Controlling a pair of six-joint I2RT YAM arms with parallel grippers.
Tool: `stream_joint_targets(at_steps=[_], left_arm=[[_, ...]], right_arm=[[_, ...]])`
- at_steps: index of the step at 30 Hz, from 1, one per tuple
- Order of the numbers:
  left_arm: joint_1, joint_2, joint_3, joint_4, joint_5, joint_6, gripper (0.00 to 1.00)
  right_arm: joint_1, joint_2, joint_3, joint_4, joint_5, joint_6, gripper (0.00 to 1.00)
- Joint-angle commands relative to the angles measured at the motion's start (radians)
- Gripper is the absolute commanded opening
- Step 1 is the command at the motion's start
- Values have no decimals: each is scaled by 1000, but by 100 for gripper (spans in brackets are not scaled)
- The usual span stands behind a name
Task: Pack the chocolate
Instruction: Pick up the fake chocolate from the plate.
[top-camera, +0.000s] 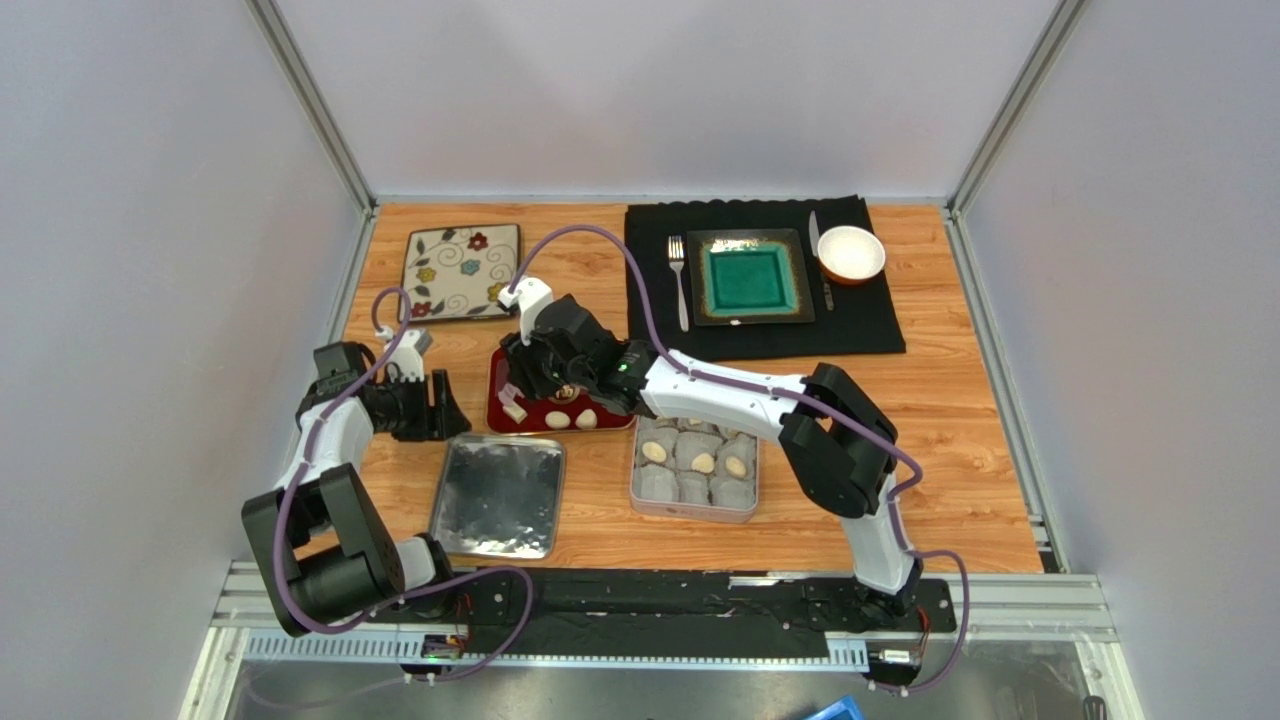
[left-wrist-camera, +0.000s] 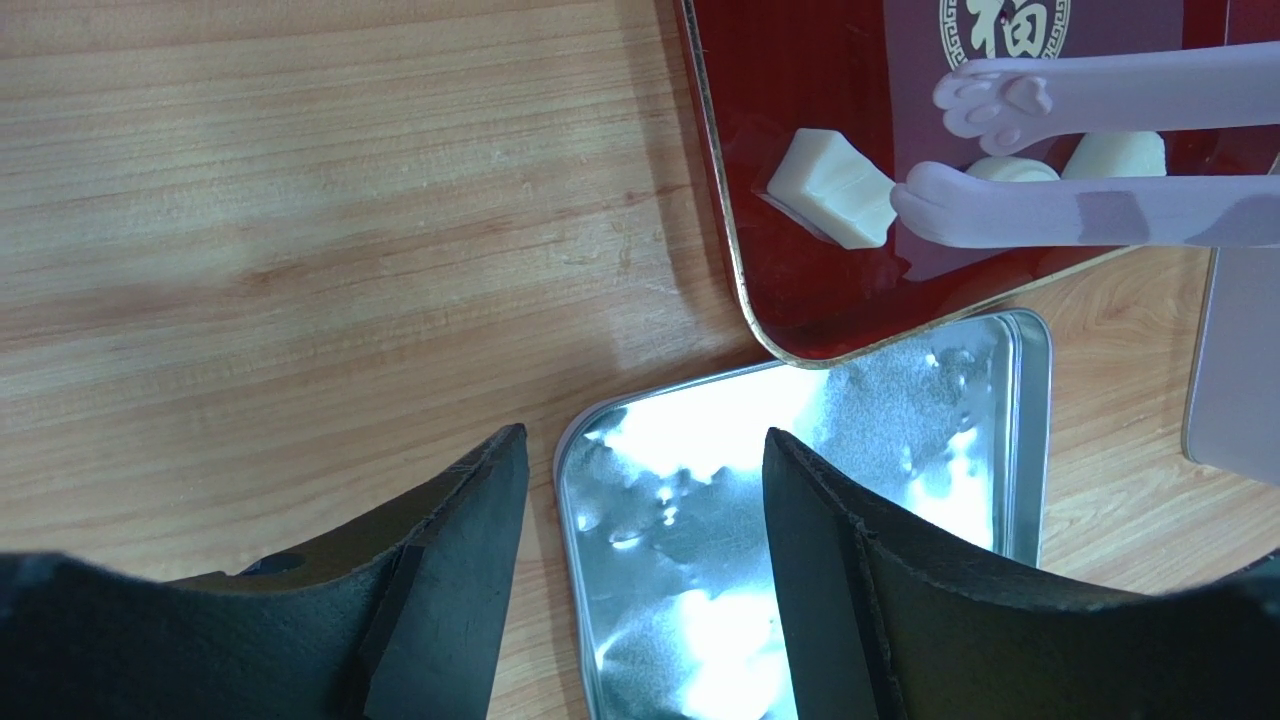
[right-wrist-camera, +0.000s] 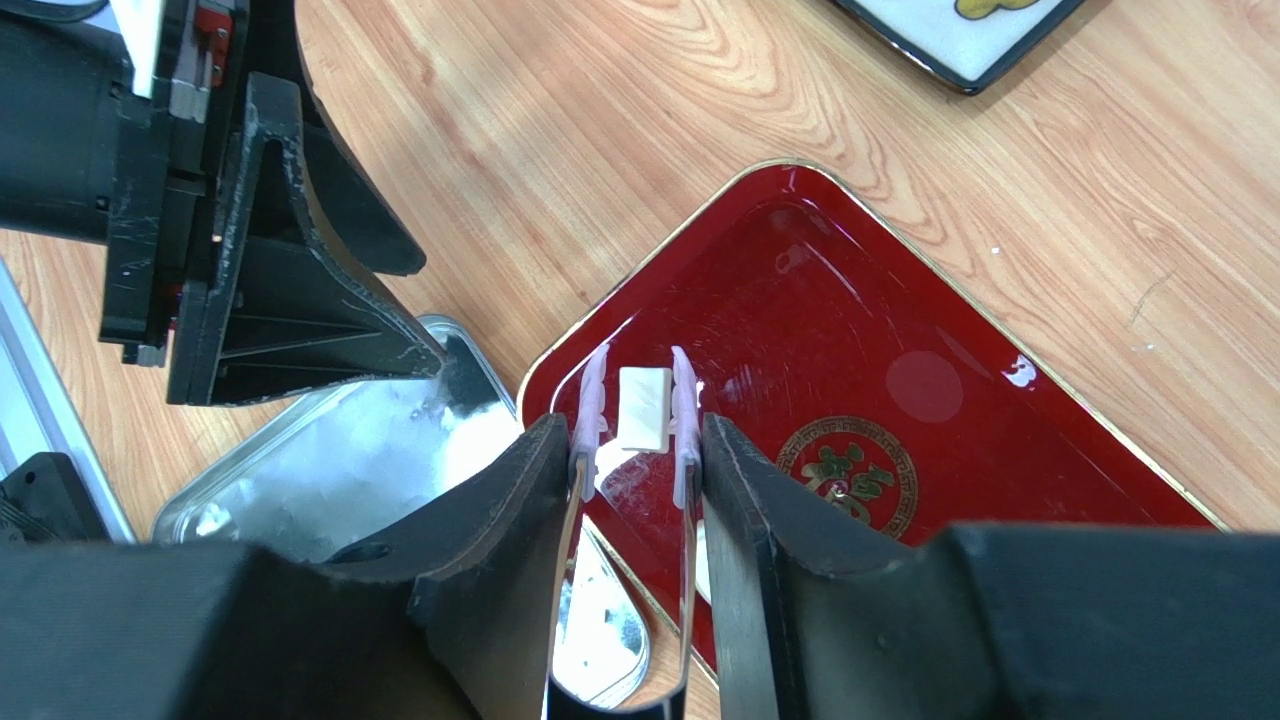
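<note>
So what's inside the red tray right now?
A few chocolates lie on the tray, one between the tips of the tongs in the right gripper. That gripper covers the tray's far part, so a full count isn't possible.

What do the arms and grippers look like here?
Both arms, the left arm and the right arm, have white link shells and black joints. A purple cable loops loosely along each. The left gripper and the right gripper have matte black, wedge-shaped fingers. A small green light glows near the right wrist. The lilac tongs are a separate tool.
</note>
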Motion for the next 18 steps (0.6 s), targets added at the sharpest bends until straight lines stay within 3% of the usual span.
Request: stream_joint_targets(at_steps=[1, 18], left_arm=[[16, -25, 34, 0, 30, 29, 67], [20, -17, 38, 0, 42, 25, 67]], right_arm=[[9, 14, 46, 62, 17, -19, 40], [7, 45, 58, 62, 17, -29, 41]])
